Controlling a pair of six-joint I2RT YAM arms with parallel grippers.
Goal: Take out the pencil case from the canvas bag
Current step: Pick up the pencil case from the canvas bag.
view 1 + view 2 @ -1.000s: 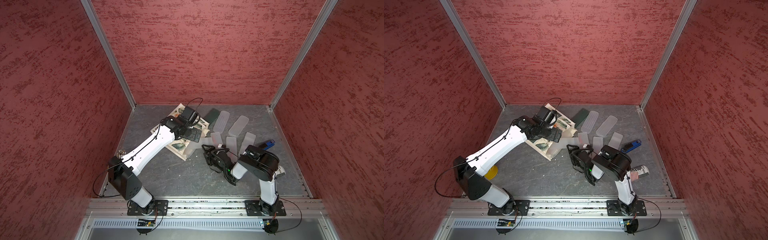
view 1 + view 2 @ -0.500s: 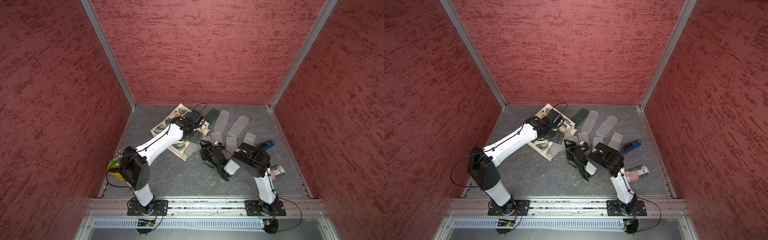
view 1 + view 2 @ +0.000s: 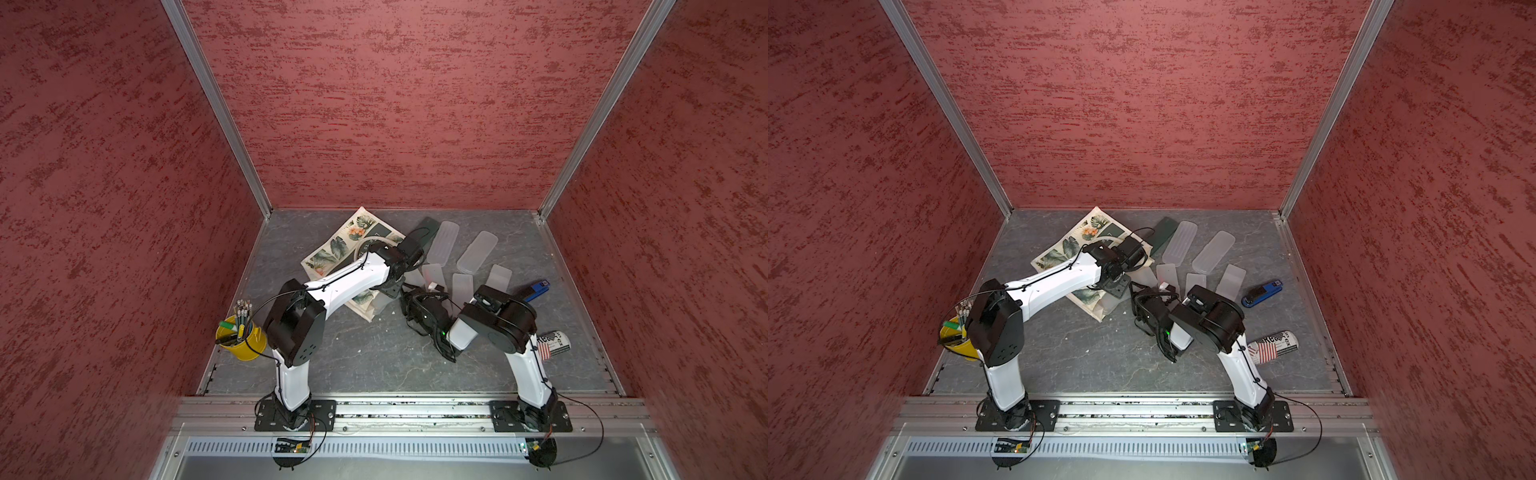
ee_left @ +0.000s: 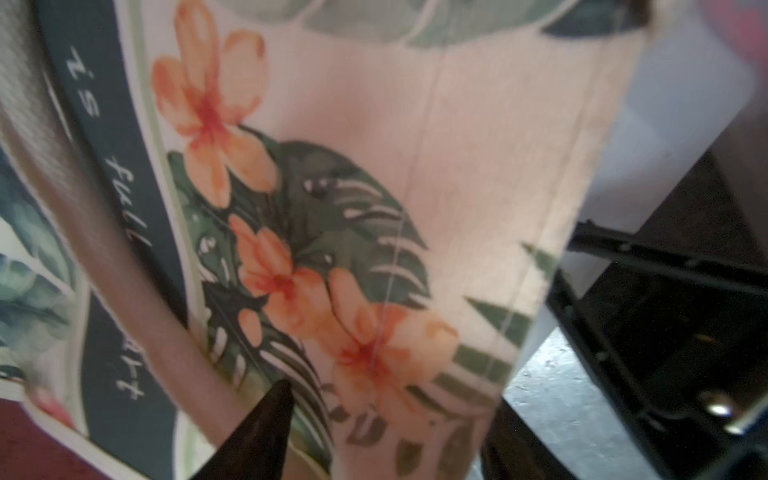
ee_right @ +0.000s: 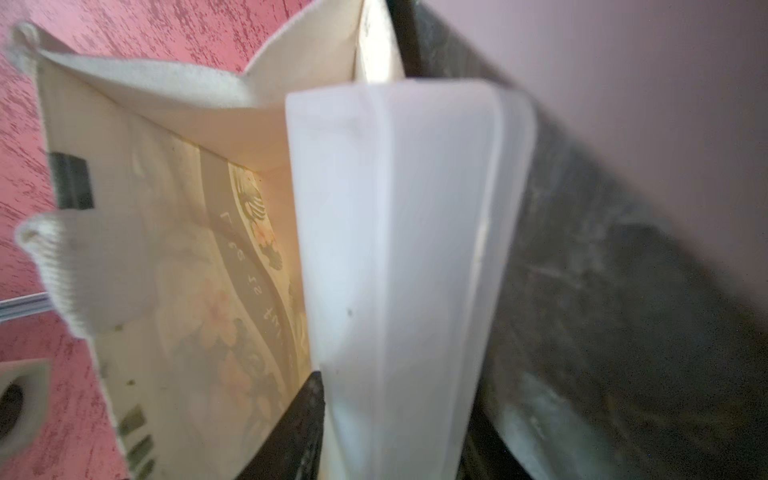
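Canvas bag lies on its broad side toward the back of the desk, leaf-and-flower print up, mouth turned toward the right arm. Your left arm reaches across the bag. Its end effector sits at the mouth end. In the left wrist view one dark fingertip hovers over the printed panel, next to a tan rope handle. The jaws stand apart with fabric across the gap; you cannot tell whether they pinch it. Your right end effector is low at the bag's mouth, just beside the left one. In the right wrist view a frosted white pencil case runs lengthwise out from between the fingers, one dark finger hard against its side, so it reads as clamped on the case. The case's far end is at the open mouth, beside the cream lining; how much of it lies inside is not clear. Loose on the desk to the right of the bag: several more frosted cases, a dark green one, a blue stapler and a lettered roll by the right arm's elbow. Yellow cup of pencils stands at the desk's left edge, behind the left arm's shoulder.
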